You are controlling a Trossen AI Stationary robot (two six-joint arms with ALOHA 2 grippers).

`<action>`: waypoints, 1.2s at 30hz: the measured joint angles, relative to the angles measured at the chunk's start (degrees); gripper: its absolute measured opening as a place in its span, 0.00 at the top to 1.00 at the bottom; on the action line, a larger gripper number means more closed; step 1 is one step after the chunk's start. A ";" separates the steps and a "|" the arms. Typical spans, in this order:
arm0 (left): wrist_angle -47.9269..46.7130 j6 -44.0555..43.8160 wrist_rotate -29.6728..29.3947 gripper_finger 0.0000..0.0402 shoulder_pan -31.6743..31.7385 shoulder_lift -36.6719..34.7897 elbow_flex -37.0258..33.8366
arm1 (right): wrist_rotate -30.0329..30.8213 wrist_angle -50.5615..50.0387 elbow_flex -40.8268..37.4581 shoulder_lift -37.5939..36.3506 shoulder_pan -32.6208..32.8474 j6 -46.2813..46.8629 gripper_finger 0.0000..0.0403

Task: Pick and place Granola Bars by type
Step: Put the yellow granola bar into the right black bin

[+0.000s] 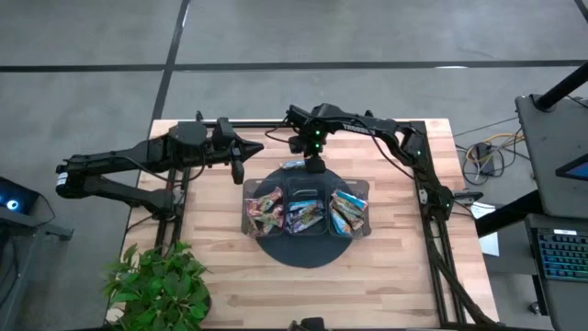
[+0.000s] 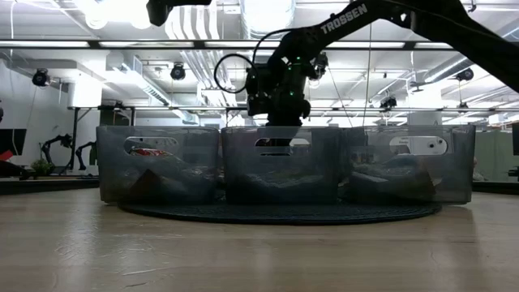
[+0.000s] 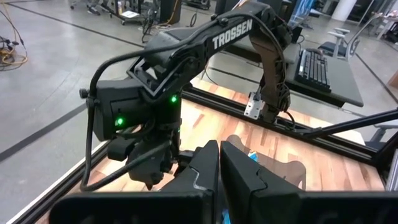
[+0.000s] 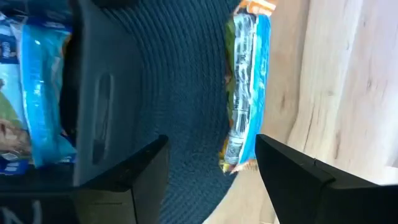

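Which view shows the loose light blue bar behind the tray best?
Right wrist view: the light blue bar lies between the open right jaws on the dark mat. High view shows a sliver; the low and left wrist views don't clearly show it.

"TROSSEN" on the right arm (image 3: 233,37)

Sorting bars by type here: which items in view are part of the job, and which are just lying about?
Part of the job:
- loose light blue bar
- sorted bars
- three-compartment tray
- right gripper, open over the loose bar

Lying about:
- round dark mat
- potted plant
- keyboard
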 joint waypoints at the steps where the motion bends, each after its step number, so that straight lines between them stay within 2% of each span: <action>1: -0.11 0.00 0.00 1.00 0.00 0.00 0.00 | -0.10 0.05 0.00 -0.20 0.02 0.00 0.44; 4: -0.39 -0.15 0.00 1.00 -0.02 0.00 0.00 | -1.02 -0.04 -0.04 -0.42 0.00 0.56 0.44; 8: -1.31 -1.17 0.00 1.00 -0.02 0.00 0.00 | -5.88 -0.64 -0.13 -1.44 -0.08 1.61 0.44; 13: -1.44 -1.72 0.00 1.00 -0.02 0.00 0.00 | -6.01 -1.64 -2.21 -5.63 -0.50 1.42 0.44; 17: -1.44 -1.73 0.00 1.00 -0.02 0.00 0.00 | -5.98 -0.31 -7.53 -11.45 -1.56 1.69 0.44; 21: -1.42 -1.73 -0.28 1.00 -0.02 0.00 0.00 | -7.20 5.32 -17.63 -20.46 -2.47 4.82 0.44; 29: -1.36 -1.29 -1.92 1.00 -0.02 0.00 0.00 | -7.39 27.40 -45.47 -44.08 -2.61 12.79 0.44; 36: -1.35 -1.20 -2.08 1.00 -0.02 0.00 0.00 | -6.06 46.13 -66.45 -57.91 -2.63 18.83 0.44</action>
